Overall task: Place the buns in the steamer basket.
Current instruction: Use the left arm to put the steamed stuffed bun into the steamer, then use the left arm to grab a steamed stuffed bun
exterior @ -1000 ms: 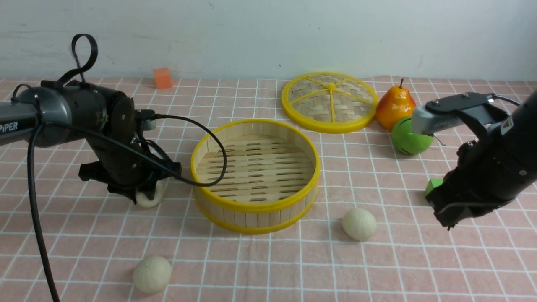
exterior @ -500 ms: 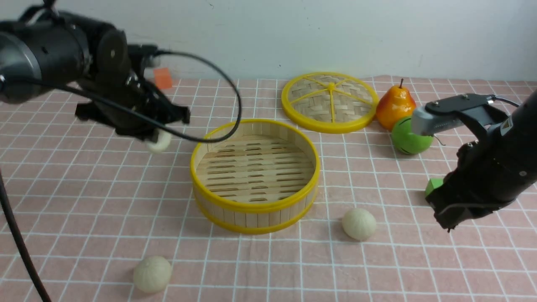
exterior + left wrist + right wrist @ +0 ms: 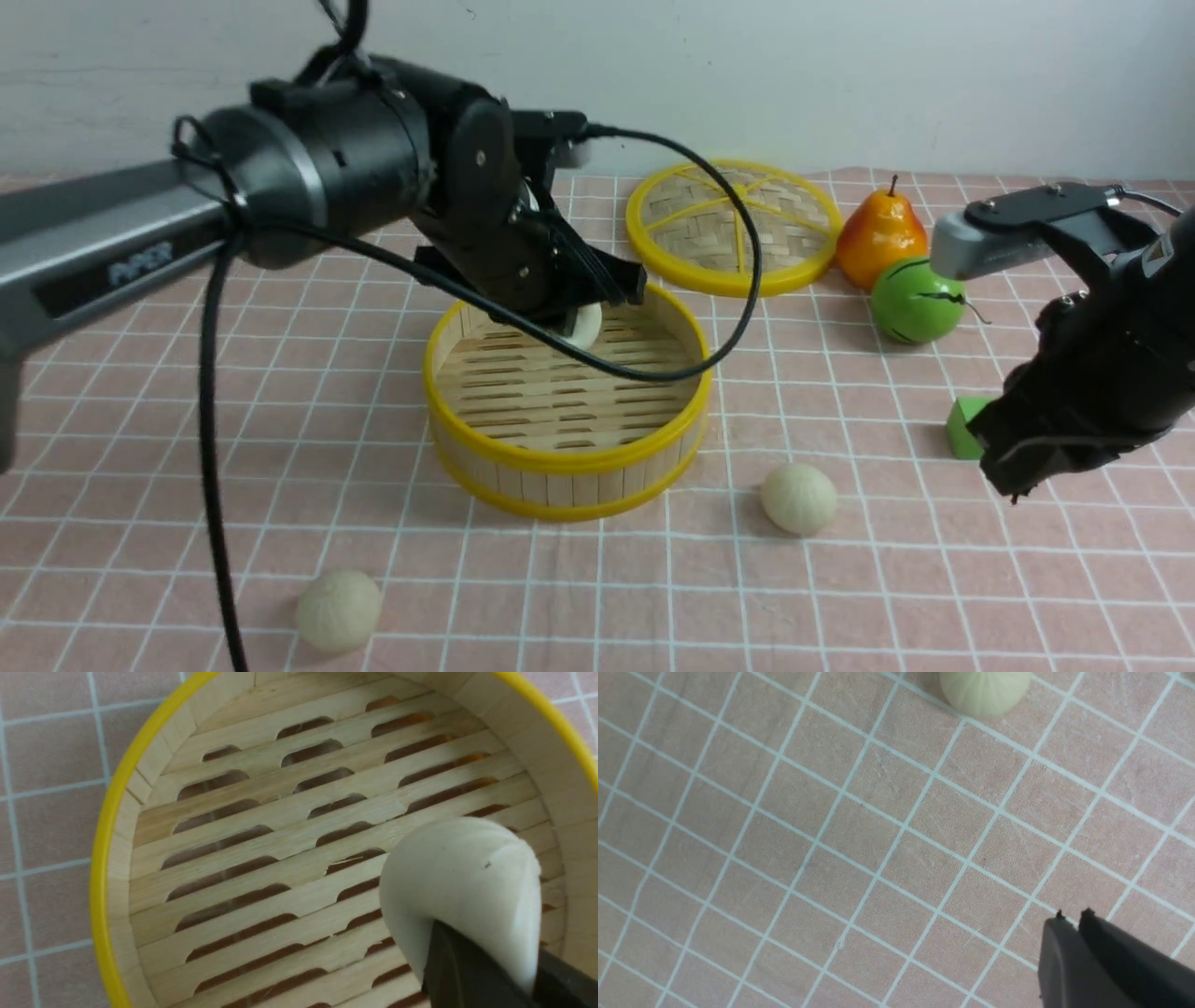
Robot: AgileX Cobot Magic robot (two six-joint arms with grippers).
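Observation:
My left gripper (image 3: 579, 322) is shut on a cream-white bun (image 3: 586, 327) and holds it well above the slatted floor of the steamer basket (image 3: 569, 459). The left wrist view shows that bun (image 3: 460, 872) pinched between dark fingers (image 3: 462, 975) inside the yellow rim (image 3: 100, 858). A second bun (image 3: 799, 499) lies on the cloth in front and to the right of the basket. A third bun (image 3: 338, 610) lies near the front left. To the right of the second bun hovers my right gripper (image 3: 1013, 490), shut and empty. The right wrist view shows that bun (image 3: 985, 690) ahead of the gripper (image 3: 1071, 914).
A woven lid with a yellow rim (image 3: 735, 224) lies behind the basket. To its right stand a pear (image 3: 879, 233) and a green striped fruit (image 3: 916, 301). A small green block (image 3: 962, 425) sits beside my right arm. The left arm's cable (image 3: 709, 308) loops over the basket.
My left gripper closed on the bun left of the basket, lifted it and carried it right, over the basket. The right arm shifted slightly to the right.

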